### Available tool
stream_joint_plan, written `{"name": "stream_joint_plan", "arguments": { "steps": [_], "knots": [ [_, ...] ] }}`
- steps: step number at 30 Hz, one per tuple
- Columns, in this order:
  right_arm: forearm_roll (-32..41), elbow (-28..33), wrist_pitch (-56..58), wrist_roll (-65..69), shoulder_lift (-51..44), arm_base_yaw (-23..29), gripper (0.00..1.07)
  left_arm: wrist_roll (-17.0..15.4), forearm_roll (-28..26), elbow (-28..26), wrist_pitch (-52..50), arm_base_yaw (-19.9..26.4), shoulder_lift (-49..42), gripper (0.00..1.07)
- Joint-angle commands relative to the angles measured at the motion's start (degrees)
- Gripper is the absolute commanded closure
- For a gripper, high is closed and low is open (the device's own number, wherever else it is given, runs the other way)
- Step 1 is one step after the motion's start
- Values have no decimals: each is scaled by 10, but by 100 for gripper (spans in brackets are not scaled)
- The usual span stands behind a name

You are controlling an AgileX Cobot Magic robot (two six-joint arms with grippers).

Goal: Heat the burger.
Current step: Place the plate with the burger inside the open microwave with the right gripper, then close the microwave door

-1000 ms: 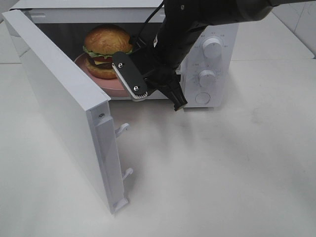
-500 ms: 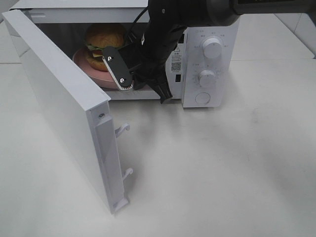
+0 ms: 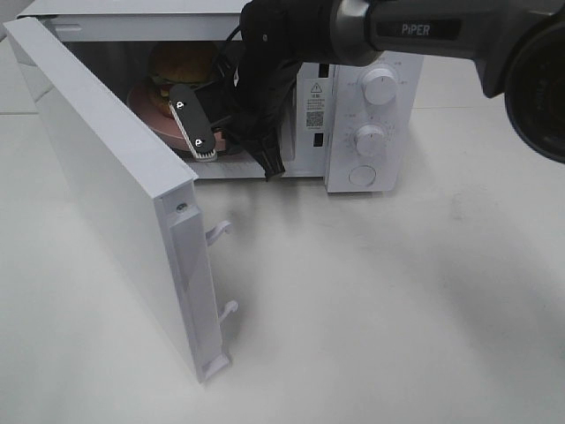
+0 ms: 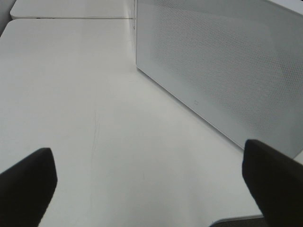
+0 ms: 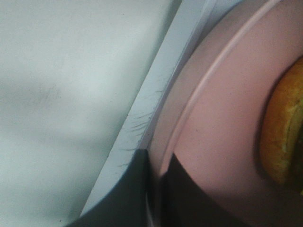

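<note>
Seen from the high camera, a white microwave (image 3: pixel 353 106) stands toward the far side of a pale bench (image 3: pixel 397 309). Its door (image 3: pixel 115 185) is swung wide open toward the bench's near left, and two white latch hooks (image 3: pixel 219 231) stick out of the door's free edge. Inside the cavity sits the burger (image 3: pixel 181 62), golden bun uppermost, on a pink plate (image 3: pixel 146 104); it is in shadow and partly hidden by the arm. The black right arm (image 3: pixel 415 31) comes in from the far right and bends down into the opening, where the right gripper (image 3: pixel 201 146) meets the plate's near rim at the mouth of the cavity. Beside the opening, the control panel carries two round dials (image 3: pixel 380 88), one above the other, with a round button (image 3: pixel 362 175) beneath them. From the left wrist camera, the left gripper (image 4: pixel 150 189) hangs over bare bench with its jaws spread wide. Its two dark fingertips (image 4: pixel 26 187) show at the sides with nothing between them, and a white panel with a fine dotted pattern (image 4: pixel 222 61) stands on the bench close by. From the right wrist camera, very close in, the right gripper's jaws are pinched shut on the raised rim of the pink plate, a dark finger on either side of it. The plate's edge overlaps the microwave's pale front sill (image 5: pixel 161 94), and the burger's browned edge shows further in on the plate. Whether the plate rests on the cavity floor or is lifted cannot be told.
</note>
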Motion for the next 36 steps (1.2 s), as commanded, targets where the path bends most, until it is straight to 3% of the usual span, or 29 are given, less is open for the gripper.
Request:
{"name": "stream_joint_plan", "arguments": {
  "steps": [1,10,22,36],
  "knots": [
    [-7,-22,-39,10,9,3,107,1,-3,1,1,-2,-1,7],
    [-25,-24,-50,50,23,2,101,1,-2,1,1,-2,-1,7],
    [-14,-24,-42,77,26,1,65,1,-2,1,1,-2,-1,7],
    [2,6,-45,101,7,1,54,1,-2,1,1,-2,-1,7]
  ]
}}
